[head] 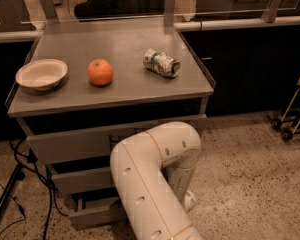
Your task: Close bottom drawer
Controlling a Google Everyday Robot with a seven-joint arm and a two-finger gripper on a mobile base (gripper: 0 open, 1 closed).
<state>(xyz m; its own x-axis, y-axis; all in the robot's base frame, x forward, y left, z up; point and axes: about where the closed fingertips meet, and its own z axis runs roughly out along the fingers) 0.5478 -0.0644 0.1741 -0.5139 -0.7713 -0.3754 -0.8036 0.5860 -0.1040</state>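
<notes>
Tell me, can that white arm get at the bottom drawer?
Probably yes: the arm bends down right before the bottom drawer, which juts out, nothing blocking it. The claw is hidden behind the arm.

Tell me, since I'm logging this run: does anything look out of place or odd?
The bottom drawer juts out at the cabinet's foot, not shut. The can lies on its side, seemingly dented, on the cabinet top. The gripper is out of sight behind the white arm.
</notes>
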